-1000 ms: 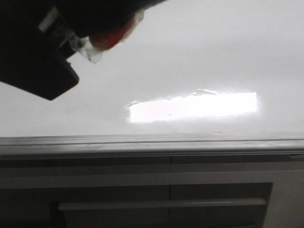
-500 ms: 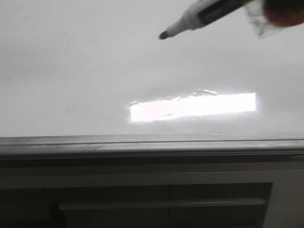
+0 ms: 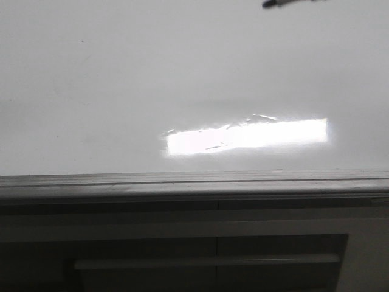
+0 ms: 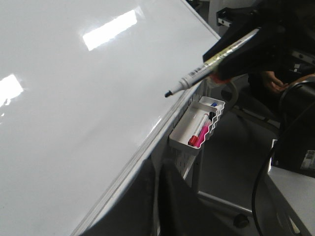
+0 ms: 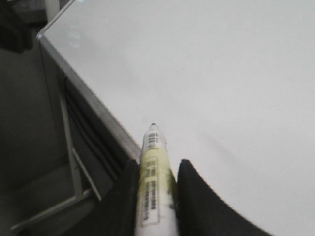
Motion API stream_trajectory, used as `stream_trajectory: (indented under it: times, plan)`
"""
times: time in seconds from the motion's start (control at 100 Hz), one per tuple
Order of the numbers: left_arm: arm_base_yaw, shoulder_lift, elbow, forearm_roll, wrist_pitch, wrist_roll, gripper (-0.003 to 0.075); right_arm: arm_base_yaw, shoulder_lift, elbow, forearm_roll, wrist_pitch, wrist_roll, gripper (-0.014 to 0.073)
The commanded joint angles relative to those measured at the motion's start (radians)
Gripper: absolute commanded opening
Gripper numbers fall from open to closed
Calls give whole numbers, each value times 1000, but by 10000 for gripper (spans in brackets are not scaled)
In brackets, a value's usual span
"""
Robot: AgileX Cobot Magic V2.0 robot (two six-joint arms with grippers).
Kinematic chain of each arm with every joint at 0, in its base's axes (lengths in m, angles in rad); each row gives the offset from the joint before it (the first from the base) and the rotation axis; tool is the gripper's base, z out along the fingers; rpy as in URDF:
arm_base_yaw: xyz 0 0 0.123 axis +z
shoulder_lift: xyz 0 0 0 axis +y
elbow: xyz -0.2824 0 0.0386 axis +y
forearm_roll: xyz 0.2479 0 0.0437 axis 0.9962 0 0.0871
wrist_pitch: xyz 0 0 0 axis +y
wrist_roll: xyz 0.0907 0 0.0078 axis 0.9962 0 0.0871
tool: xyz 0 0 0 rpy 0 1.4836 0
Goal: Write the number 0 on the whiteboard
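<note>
Presently no number 0 on the whiteboard (image 3: 121, 79): face blank in all three views, bare of ink, marked only by a bright glare patch (image 3: 246, 136) near the grey edge rail (image 3: 194, 180).

Marker (image 4: 211, 61) clamped between the closed jaws of the right gripper (image 5: 155, 169), uncapped, dark tip leading. Long axis aimed out from the jaws toward the board, slanted rather than square to it. In the left wrist view, tip hanging clear of the white face, close by the rail edge; no contact apparent. In the front view, only the dark tip (image 3: 271, 3) visible, at the far edge of the frame toward the right side.

Judged relation for the coming move: board face lying ahead of and beneath the tip, so the pen must close along its own axis until the tip touches, then trace the loop inward from the rail.

Right arm the working arm and the nearer. Left gripper seen at the bottom of the left wrist view; its fingers close together, holding nothing.

Beyond the rail, a white pen tray (image 4: 197, 130) hung on the frame, holding a pink marker (image 4: 198, 132). Dark panelled front (image 3: 194, 255) below the rail.
</note>
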Motion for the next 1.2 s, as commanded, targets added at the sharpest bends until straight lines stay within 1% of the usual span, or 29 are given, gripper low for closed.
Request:
stream_trajectory:
  times: [0.0,0.11,0.28,0.45,0.7,0.96,1.19]
  plan:
    - [-8,-1,-28,6,-95,-10,-20,-10,50,-29,10,-196,-1,-57]
    - [-8,-1,-28,6,-99,-10,-20,-37,159,-29,10,-266,-1,-57]
    - [-8,-1,-32,0,-110,-10,-20,-97,300,-66,10,-272,-1,-57]
    - [-8,-1,-32,-2,-110,-10,-20,-111,390,-144,10,-288,-1,-57]
    - [-8,-1,-32,-2,-110,-10,-20,-113,502,-238,10,-272,-1,-57]
    - [-8,-1,-32,-2,-110,-10,-20,-113,600,-253,10,-265,-1,-57]
    - [-8,-1,-32,-2,-110,-10,-20,-113,631,-253,10,-172,-1,-57]
